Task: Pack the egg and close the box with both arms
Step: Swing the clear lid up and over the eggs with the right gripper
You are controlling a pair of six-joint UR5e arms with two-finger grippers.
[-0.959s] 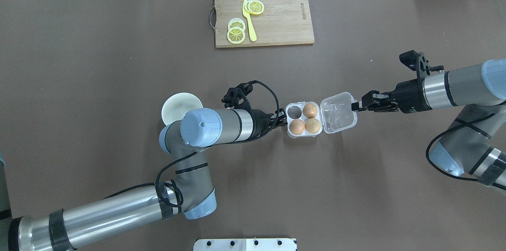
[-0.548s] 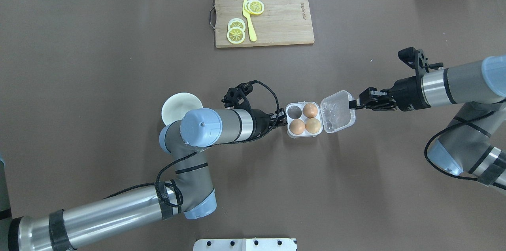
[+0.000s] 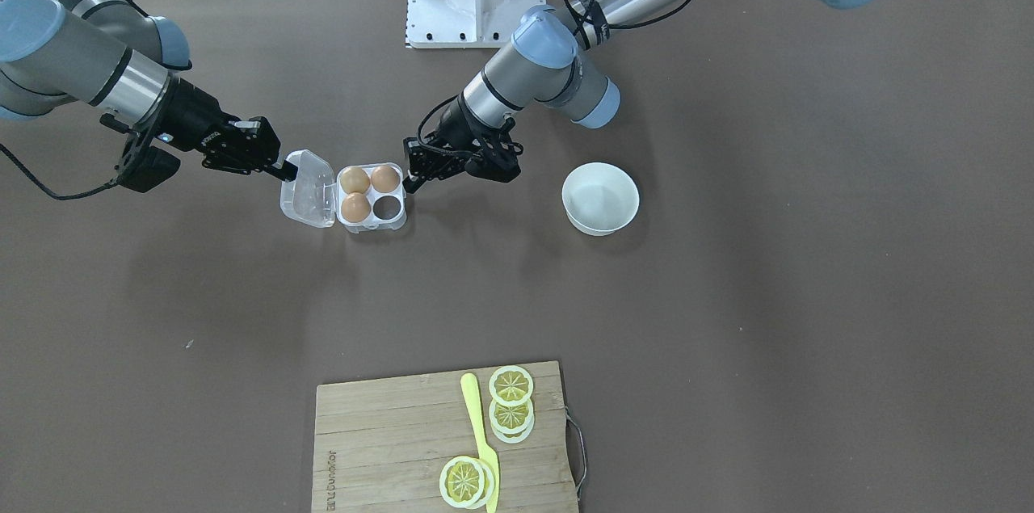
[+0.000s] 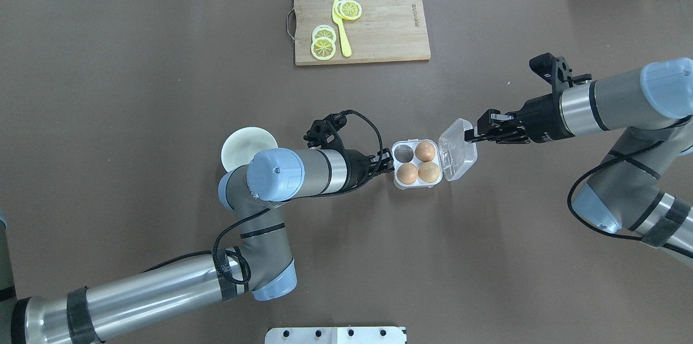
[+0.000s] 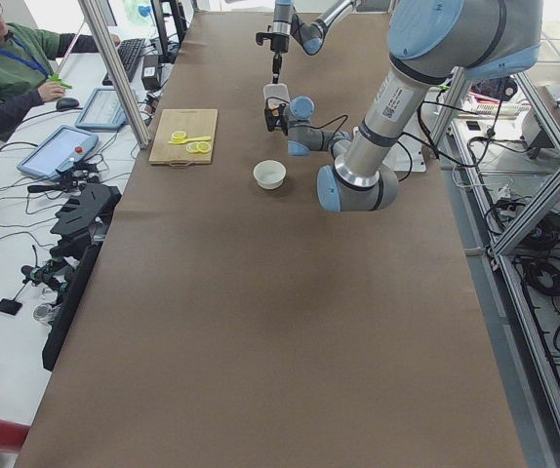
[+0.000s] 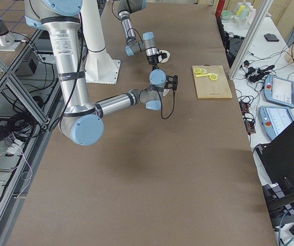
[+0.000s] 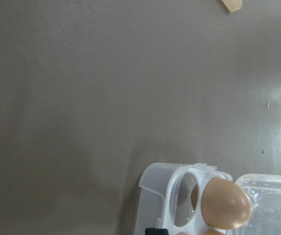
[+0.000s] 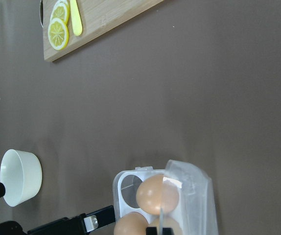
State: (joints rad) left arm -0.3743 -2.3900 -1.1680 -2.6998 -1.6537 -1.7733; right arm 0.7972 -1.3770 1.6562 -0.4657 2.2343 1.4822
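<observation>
The clear box (image 4: 416, 185) stands mid-table with three tan eggs in its cells: egg (image 4: 425, 151), egg (image 4: 407, 173) and egg (image 4: 429, 172); the far-left cell (image 4: 402, 154) is empty. Its hinged lid (image 4: 457, 151) is raised at a slant on the right side. My right gripper (image 4: 470, 137) is shut on the lid's outer edge, as the front view also shows with the right gripper (image 3: 287, 170) at the lid (image 3: 308, 188). My left gripper (image 4: 389, 162) is shut on the box's left rim, and one fingertip (image 7: 155, 230) shows against the box (image 7: 160, 186).
A round white bowl (image 4: 246, 143) sits left of the box, partly under my left forearm. A wooden cutting board (image 4: 390, 19) with lemon slices (image 4: 324, 43) and a yellow knife (image 4: 342, 35) lies at the table's far edge.
My right gripper has moved left and toward the far edge, swinging the lid a little further up. The left arm and the eggs have not moved.
</observation>
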